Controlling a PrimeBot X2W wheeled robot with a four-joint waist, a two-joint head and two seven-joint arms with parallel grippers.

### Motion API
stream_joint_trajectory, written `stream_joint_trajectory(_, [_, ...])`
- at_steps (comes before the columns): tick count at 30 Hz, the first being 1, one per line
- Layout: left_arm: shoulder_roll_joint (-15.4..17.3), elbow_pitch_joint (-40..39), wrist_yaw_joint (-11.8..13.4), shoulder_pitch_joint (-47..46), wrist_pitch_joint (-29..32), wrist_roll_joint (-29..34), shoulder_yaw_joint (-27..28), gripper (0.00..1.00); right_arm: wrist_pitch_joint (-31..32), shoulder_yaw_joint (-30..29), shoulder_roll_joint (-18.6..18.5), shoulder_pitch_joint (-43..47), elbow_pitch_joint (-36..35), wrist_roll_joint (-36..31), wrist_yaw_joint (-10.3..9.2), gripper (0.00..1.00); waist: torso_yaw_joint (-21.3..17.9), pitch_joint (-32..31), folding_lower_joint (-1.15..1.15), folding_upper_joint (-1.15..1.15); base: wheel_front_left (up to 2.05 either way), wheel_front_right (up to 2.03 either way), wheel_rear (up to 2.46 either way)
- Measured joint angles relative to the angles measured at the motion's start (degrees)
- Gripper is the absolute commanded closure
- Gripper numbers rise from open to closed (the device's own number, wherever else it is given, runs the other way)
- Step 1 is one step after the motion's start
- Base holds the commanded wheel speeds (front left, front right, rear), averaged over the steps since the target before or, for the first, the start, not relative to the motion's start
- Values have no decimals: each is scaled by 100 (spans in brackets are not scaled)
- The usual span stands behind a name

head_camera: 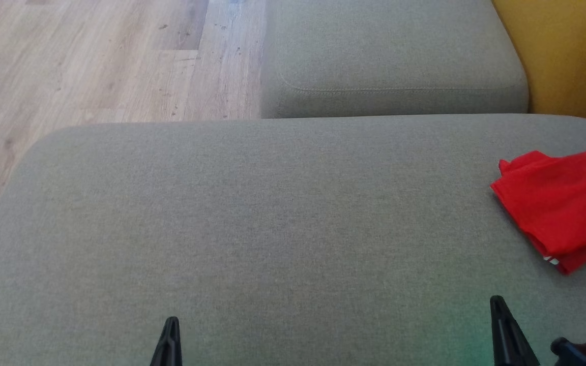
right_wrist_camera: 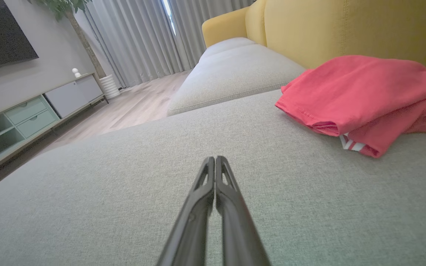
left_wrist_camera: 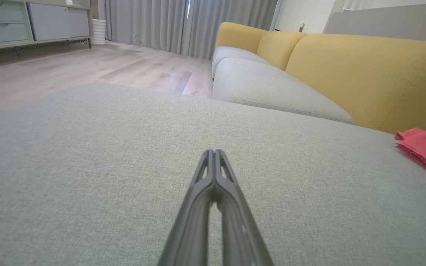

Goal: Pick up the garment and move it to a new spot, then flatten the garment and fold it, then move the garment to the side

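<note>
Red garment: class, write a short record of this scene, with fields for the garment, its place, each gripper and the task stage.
garment: red, folded in layers, white stripes at one edge
place: right side of the grey cushion, near the yellow backrest
left gripper: shut, empty, over bare cushion
right gripper: shut, empty, apart from the garment
task stage: garment appears folded and set aside

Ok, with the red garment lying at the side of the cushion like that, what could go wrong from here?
1. The garment is folded loosely, with a striped edge poking out underneath; a nudge could undo the fold.
2. The right hand, shut and empty, is the nearer one; swinging toward the garment, it might snag the cloth.
</note>
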Motion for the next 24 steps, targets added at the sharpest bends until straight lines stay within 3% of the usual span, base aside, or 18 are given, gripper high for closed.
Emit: stream_joint_trajectory(24, [41, 166, -165, -412, 303, -1735, 244, 100, 307, -87, -9, -428, 116, 1682, 0, 100, -80, 111, 0, 0, 0, 0, 0])
